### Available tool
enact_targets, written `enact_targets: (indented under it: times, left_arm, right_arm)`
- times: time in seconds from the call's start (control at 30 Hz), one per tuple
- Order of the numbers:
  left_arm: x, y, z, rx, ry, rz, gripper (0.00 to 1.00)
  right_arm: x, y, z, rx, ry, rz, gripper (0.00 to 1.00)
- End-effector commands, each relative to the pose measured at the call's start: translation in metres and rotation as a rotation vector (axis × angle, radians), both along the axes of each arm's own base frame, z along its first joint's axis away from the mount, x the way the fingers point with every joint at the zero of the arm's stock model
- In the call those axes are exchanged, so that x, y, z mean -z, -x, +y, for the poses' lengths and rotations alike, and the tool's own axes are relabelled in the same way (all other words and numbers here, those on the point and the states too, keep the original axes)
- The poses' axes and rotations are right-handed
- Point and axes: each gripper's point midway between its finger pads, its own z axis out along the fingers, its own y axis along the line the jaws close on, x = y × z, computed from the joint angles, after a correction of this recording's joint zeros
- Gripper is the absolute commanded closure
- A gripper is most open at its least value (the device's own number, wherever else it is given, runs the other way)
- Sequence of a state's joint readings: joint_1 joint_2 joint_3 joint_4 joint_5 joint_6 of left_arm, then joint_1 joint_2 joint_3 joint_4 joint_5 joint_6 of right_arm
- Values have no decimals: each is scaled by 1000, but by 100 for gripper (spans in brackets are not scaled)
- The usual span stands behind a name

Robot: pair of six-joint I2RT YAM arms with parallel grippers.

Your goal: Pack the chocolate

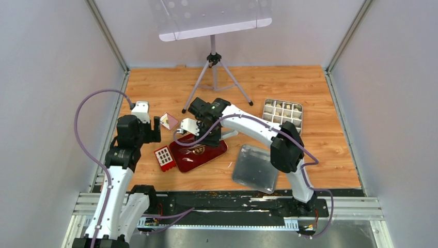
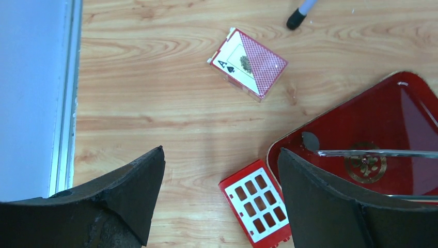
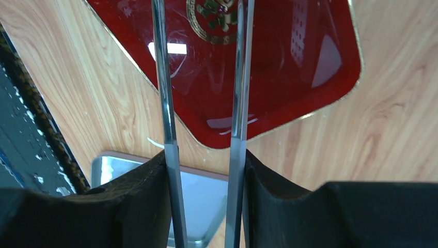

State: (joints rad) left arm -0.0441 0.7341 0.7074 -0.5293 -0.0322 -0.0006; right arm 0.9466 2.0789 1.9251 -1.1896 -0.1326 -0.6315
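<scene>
The chocolate [image 1: 279,107] shows only in the top view, as small pale and brown pieces in a compartmented metal tin [image 1: 297,120] at the back right. My right gripper [image 1: 205,128] [image 3: 204,160] is part open around metal tongs [image 3: 166,103], held over a glossy red tray [image 1: 213,150] [image 3: 289,77] whose visible part holds no candy. The tong arms stand apart; one tip shows in the left wrist view. My left gripper [image 1: 150,129] [image 2: 221,152] is open and empty above the wood, left of the tray [image 2: 403,113]. The tongs [image 2: 377,153] also show in the left wrist view.
A small red box with a white grid [image 1: 165,157] [image 2: 258,206] lies by the tray's left corner. A card deck [image 1: 168,121] [image 2: 250,63] lies behind it. A tin lid [image 1: 255,168] [image 3: 206,201] lies at the front right. A tripod [image 1: 214,72] stands at the back.
</scene>
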Motion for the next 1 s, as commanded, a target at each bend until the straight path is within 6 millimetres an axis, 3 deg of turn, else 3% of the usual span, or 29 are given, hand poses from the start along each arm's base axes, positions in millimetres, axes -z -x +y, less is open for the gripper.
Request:
enact_targets:
  times: [0.0, 0.6, 0.8, 0.97]
  left_arm:
    - [-20, 3, 5, -69, 74, -83, 12]
    - [-29, 0, -13, 0, 149, -106, 13]
    - [-29, 0, -16, 10, 167, -110, 14]
    - [-31, -2, -19, 18, 176, -116, 14]
  right_arm:
    - [-8, -13, 21, 121, -59, -38, 53]
    - [22, -21, 51, 125, -35, -95, 52]
    - [20, -39, 51, 131, -17, -195, 66]
    - [9, -43, 46, 100, -2, -222, 81]
